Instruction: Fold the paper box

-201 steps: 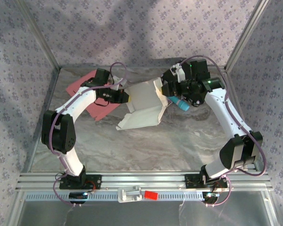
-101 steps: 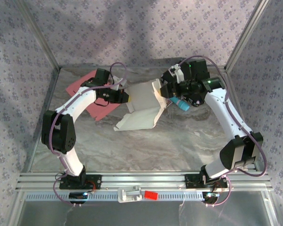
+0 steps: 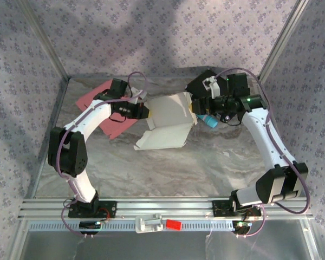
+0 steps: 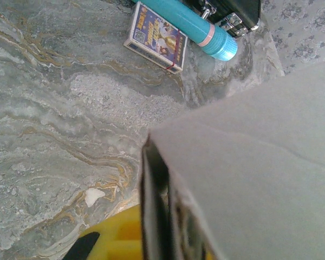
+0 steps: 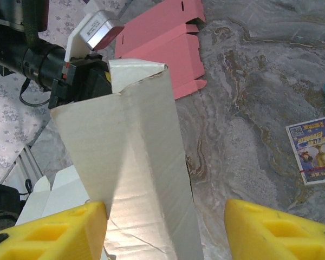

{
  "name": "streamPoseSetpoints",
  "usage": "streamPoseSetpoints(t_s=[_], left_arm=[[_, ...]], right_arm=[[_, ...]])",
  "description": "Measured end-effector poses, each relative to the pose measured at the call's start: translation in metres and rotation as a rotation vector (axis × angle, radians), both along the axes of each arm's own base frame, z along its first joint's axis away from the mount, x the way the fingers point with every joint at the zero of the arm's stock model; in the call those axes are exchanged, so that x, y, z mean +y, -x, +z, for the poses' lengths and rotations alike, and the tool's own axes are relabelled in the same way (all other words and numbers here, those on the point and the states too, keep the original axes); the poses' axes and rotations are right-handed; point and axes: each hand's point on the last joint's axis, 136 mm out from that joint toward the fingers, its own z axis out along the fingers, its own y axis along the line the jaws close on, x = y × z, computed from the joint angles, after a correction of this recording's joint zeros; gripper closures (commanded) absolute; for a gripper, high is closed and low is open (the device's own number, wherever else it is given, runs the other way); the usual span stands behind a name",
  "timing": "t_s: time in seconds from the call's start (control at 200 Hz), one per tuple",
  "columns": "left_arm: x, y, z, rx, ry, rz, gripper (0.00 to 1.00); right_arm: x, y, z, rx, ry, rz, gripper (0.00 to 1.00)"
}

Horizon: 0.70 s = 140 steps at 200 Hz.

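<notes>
paper box stands white, creased, half-folded, flaps splayed.

The scene is lit softly and evenly from above, and the marbled table is rendered bright without harsh glare. Broad, diffuse shadows are cast across the patterned back wall. In the left wrist view the paper box is blurred and greyed by closeness to the lens, while the table beyond is kept sharp. In the right wrist view a pale sheen is seen on the box, and the yellow fingers are slightly softened.
</notes>
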Motion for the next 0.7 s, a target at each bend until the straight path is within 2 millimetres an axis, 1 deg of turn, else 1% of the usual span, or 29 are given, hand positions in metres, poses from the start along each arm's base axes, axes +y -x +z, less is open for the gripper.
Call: streamPoseSetpoints(t_s=[0.125,0.27,0.395,0.48,0.585,0.7], left_arm=[[0.0,0.0,0.001,-0.004,0.0,-0.003,1.0],[-0.001,0.001,0.001,-0.005,-0.002,-0.008,1.0],[-0.002,0.002,0.0,-0.003,-0.008,-0.008,1.0],[-0.001,0.002,0.0,-0.002,-0.012,-0.005,1.0],[0.0,0.002,-0.002,0.0,-0.02,-0.002,1.0],[0.001,0.003,-0.003,0.006,-0.03,0.001,1.0]], right_arm=[[0.004,-0.003,-0.007,0.017,0.007,0.007,0.4],[0.013,-0.003,-0.016,0.021,0.041,0.018,0.44],[0.016,-0.008,-0.023,0.018,0.087,0.001,0.47],[0.015,-0.015,-0.027,0.008,0.127,-0.023,0.53],[0.013,-0.024,-0.033,-0.009,0.187,-0.049,0.65],[0.009,-0.031,-0.04,-0.029,0.261,-0.086,0.73]])
